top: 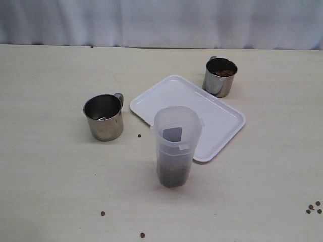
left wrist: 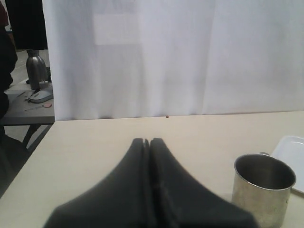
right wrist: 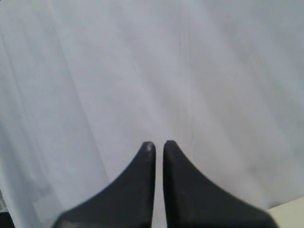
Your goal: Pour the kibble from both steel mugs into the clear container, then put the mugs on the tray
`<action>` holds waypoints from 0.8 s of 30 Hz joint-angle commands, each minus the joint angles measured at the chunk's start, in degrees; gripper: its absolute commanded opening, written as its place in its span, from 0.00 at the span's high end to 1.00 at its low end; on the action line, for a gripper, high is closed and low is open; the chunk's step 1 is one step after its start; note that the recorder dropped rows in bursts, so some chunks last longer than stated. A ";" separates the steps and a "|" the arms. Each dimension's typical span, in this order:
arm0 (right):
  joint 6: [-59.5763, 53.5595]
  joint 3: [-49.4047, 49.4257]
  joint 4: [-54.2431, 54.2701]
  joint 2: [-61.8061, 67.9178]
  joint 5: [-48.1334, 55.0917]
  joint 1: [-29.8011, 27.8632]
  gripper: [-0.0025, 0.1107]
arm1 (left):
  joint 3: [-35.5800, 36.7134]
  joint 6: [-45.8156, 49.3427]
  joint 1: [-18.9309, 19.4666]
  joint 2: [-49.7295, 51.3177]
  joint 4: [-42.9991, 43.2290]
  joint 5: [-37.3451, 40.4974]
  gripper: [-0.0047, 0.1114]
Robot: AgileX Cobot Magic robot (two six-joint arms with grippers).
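The clear container (top: 176,146) stands upright near the table's middle, with dark kibble (top: 173,173) in its lower part. Just behind it lies the white tray (top: 222,123). One steel mug (top: 103,117) stands left of the tray and looks empty; it also shows in the left wrist view as the mug (left wrist: 262,188) beside my left gripper (left wrist: 147,141), which is shut on nothing. The other steel mug (top: 220,76) stands behind the tray with kibble inside. My right gripper (right wrist: 158,143) is shut, holds nothing and faces the white curtain. Neither gripper shows in the exterior view.
Stray kibble pellets lie on the table at the front (top: 103,213), near the front edge (top: 142,235), at the far right (top: 313,207) and beside the left mug (top: 139,135). A white curtain (top: 161,22) hangs behind the table.
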 commanded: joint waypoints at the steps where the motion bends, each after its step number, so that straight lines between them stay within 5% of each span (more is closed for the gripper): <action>1: 0.38 0.24 3.83 0.08 -0.11 0.11 0.94 | 0.14 -0.05 0.09 -0.40 -0.09 0.07 0.96; 24: 0.38 0.24 3.83 0.08 6.32 0.11 0.94 | 0.14 -0.05 0.09 -0.40 0.02 0.07 0.96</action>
